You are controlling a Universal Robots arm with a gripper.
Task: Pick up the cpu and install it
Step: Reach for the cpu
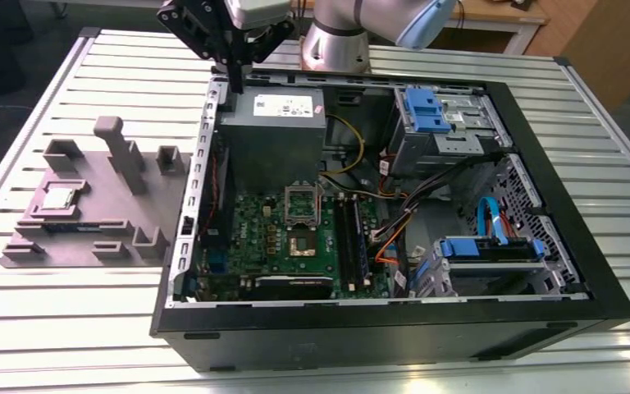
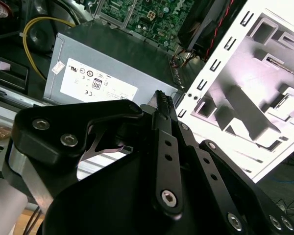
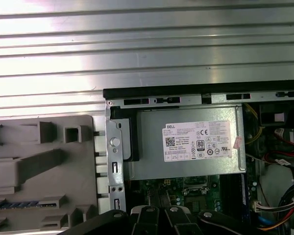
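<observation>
Ribbed silvery metal makes up the table (image 1: 96, 328) that carries everything, and behind its far edge we see wooden furniture (image 1: 577, 33). Most of the table is taken by an open black computer case (image 1: 403, 332), with a green motherboard (image 1: 255, 238) and its bare socket (image 1: 301, 243) inside. A grey power supply (image 1: 276, 135) sits toward the case's far wall, and blue drive bays (image 1: 425, 111) lie toward the exterior view's right. Beside the case, near the table edge on the exterior view's left, lies a grey fixture block (image 1: 129, 222). The cpu (image 1: 61, 197) rests in a recess of it, well apart from the socket. The arm (image 1: 337, 33) reaches in from the far edge. Its black gripper (image 1: 234, 80) points down over the case's far corner just beside the power supply, with the jaws drawn together on nothing.
</observation>
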